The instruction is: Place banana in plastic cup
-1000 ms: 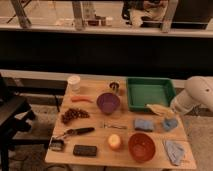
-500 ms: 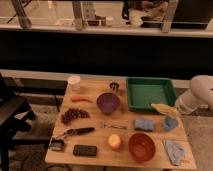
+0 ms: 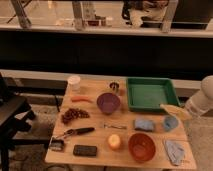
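Note:
The banana (image 3: 171,110) is a pale yellow curved shape at the front right corner of the green tray (image 3: 149,93). It sits at the tip of my white arm, which reaches in from the right edge. My gripper (image 3: 183,113) is shut on its right end. Just below the banana, the small blue-grey plastic cup (image 3: 170,123) stands on the wooden table (image 3: 95,137).
On the table are a white cup (image 3: 74,81), a metal cup (image 3: 114,86), a carrot (image 3: 81,99), a purple bowl (image 3: 108,102), a blue sponge (image 3: 144,124), an orange bowl (image 3: 141,146) and a grey cloth (image 3: 175,150). A dark chair (image 3: 11,115) stands to the left.
The arm has drawn slightly to the right, carrying the banana with it from the tray's front edge toward the spot above the plastic cup.

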Controlling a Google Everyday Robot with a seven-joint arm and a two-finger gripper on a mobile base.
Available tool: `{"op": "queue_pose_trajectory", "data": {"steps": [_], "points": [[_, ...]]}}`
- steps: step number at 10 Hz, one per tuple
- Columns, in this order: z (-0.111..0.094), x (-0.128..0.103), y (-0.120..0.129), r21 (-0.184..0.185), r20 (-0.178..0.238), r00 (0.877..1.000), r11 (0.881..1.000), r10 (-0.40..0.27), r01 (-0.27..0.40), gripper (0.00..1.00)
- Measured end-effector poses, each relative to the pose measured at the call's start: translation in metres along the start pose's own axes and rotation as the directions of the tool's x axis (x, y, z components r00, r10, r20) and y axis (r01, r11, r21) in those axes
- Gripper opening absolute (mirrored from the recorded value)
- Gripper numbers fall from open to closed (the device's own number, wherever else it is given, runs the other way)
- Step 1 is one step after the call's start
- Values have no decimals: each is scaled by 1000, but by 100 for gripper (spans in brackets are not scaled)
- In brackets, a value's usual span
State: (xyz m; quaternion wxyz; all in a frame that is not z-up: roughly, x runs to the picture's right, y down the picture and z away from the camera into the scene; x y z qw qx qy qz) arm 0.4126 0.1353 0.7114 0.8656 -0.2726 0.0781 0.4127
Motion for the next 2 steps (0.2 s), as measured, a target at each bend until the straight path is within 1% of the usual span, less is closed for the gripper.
{"op": "queue_pose_trajectory", "data": {"steps": [1, 2], "points": [[-1, 10, -2, -2, -7, 1000, 1000, 8, -8, 0], [-1, 17, -2, -12, -10, 1000, 1000, 8, -8, 0]]}}
